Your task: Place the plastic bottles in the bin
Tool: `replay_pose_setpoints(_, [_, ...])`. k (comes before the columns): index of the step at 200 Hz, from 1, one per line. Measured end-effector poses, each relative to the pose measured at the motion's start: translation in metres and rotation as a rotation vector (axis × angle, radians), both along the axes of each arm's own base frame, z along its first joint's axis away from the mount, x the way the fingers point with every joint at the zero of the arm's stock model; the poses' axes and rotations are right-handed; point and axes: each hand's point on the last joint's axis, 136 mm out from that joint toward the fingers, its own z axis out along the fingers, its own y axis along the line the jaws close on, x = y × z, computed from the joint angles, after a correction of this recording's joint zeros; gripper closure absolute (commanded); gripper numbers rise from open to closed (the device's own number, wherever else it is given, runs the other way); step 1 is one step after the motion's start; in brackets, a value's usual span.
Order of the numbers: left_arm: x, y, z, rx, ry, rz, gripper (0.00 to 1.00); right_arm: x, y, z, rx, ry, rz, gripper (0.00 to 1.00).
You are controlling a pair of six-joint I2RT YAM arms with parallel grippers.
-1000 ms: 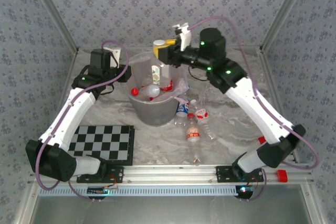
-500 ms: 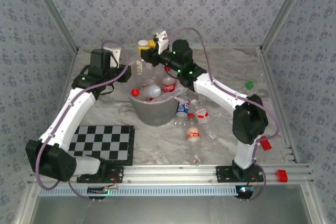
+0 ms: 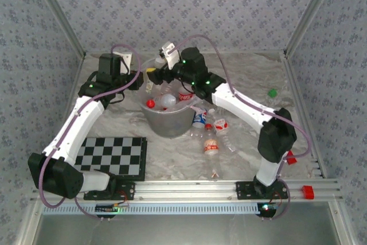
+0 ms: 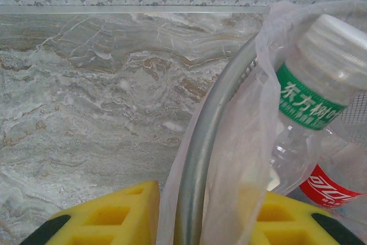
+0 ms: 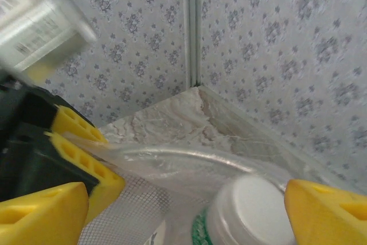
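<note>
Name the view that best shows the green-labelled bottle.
Left wrist: the green-labelled bottle is close and sharp inside the bin. Right wrist catches its white cap from above; top external, too small to tell.

A robot test cell: wallpapered panels (image 3: 183,4) box in a marble-look tabletop (image 3: 252,78), with an aluminium rail (image 3: 189,188) and checkerboard (image 3: 112,156) near.

bin (image 3: 166,124): round grey bucket, upright mid-table, crinkly clear liner folded over rim. Piled inside: red-capped bottle (image 3: 150,103) at its 9 o'clock, red-labelled bottle (image 3: 184,96) at 2 o'clock, white-capped green-labelled bottle (image 4: 312,78) tilted against the liner. On the table at 4–5 o'clock of the bin, near it, lying flat: blue-labelled bottle (image 3: 199,120), red-label bottle (image 3: 221,125), another red-label one (image 3: 210,146)
</note>
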Motion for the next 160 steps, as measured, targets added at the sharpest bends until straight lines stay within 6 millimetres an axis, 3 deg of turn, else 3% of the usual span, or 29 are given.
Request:
replay_pose_setpoints(10, [0.0,0.0,0.0,0.0,0.0,0.0,0.66,-0.004,-0.006,0.017,-0.014,-0.02,-0.014,0.26])
replay_pose_setpoints(35, [0.0,0.0,0.0,0.0,0.0,0.0,0.66,-0.008,-0.02,0.059,-0.034,-0.05,-0.057,0.61])
replay_pose_setpoints(59, [0.0,0.0,0.0,0.0,0.0,0.0,0.66,-0.004,-0.028,0.083,-0.047,-0.015,-0.111,0.75])
replay_pose_setpoints(74, [0.0,0.0,0.0,0.0,0.0,0.0,0.66,0.004,-0.026,0.086,-0.068,0.005,-0.133,0.79])
replay_pose_setpoints(95, [0.0,0.0,0.0,0.0,0.0,0.0,0.66,0.016,-0.017,0.06,-0.133,0.068,-0.148,0.91])
replay_pose_setpoints(105, [0.0,0.0,0.0,0.0,0.001,0.0,0.66,0.022,-0.009,0.039,-0.174,0.109,-0.147,0.97])
replay_pose_setpoints(122, [0.0,0.0,0.0,0.0,0.0,0.0,0.66,0.028,0.003,-0.01,-0.259,0.194,-0.141,0.98])
replay_pose_setpoints(139, [0.0,0.0,0.0,0.001,0.0,0.001,0.66,0.024,0.013,-0.059,-0.341,0.275,-0.122,1.0])
replay_pose_setpoints(160, [0.0,0.0,0.0,0.0,0.001,0.0,0.66,0.01,0.022,-0.095,-0.375,0.339,-0.091,1.0])
